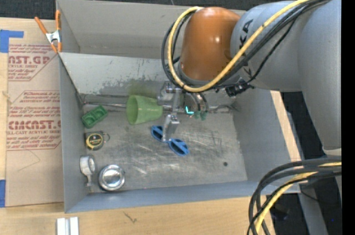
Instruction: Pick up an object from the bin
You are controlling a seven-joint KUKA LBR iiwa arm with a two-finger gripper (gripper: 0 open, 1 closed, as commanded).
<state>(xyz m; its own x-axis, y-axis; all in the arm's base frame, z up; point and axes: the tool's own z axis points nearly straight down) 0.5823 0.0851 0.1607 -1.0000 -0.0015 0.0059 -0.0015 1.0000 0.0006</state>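
Observation:
My gripper (172, 120) hangs low in the middle of the bin, under the arm's orange cover. Its tip comes down right at a blue plastic thing with two loops (176, 144), which lies flat on the floor and runs out to the lower right. Just left of the gripper, a light green cup (143, 110) lies on its side with its mouth facing left. Nothing shows as held.
Along the bin's left side lie a small dark green piece (94, 116), a yellow tape measure (95, 140), a small white piece (86, 165) and a shiny silver round lid (111, 177). The arm covers the bin's back right.

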